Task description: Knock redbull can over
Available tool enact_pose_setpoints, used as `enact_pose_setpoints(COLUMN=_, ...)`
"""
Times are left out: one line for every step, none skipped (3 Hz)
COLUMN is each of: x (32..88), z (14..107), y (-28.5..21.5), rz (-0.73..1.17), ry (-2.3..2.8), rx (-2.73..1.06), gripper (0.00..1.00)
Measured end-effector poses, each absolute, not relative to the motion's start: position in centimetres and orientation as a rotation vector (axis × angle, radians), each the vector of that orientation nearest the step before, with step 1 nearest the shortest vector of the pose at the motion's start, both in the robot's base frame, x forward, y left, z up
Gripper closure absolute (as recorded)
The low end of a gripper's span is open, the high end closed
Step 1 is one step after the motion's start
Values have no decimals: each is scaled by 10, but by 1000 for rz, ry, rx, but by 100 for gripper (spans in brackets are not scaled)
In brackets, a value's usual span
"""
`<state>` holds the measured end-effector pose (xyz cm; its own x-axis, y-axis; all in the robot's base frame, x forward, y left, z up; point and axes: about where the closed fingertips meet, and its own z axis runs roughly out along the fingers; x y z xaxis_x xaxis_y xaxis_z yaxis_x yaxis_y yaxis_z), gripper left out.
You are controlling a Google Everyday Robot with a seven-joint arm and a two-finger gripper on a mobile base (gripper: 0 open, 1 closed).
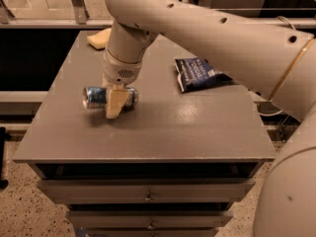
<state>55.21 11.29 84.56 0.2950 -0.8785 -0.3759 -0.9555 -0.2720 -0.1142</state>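
Note:
The redbull can (95, 97) is a slim silver-and-blue can lying on its side on the grey table (163, 127), left of the middle, with its end facing left. My gripper (116, 102) comes down from above and sits right at the can's right half. A cream part of the gripper covers the can's middle. The gripper is opening and letting go of the can.
A dark blue snack bag (197, 73) lies at the right rear of the table. A yellow sponge (98, 38) lies at the far left corner, partly behind my arm. My large white arm spans the right and upper side. Drawers sit below the front edge.

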Motion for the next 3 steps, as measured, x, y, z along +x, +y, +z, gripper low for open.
enact_pose_setpoints(x=539, z=847, y=110, rz=333, ry=1640, rx=-2307, gripper=0)
enact_pose_setpoints(x=532, z=846, y=102, rz=333, ry=1658, rx=-2306, gripper=0)
enact_pose_setpoints(x=533, z=848, y=91, rz=341, ry=1692, rx=-2241, gripper=0)
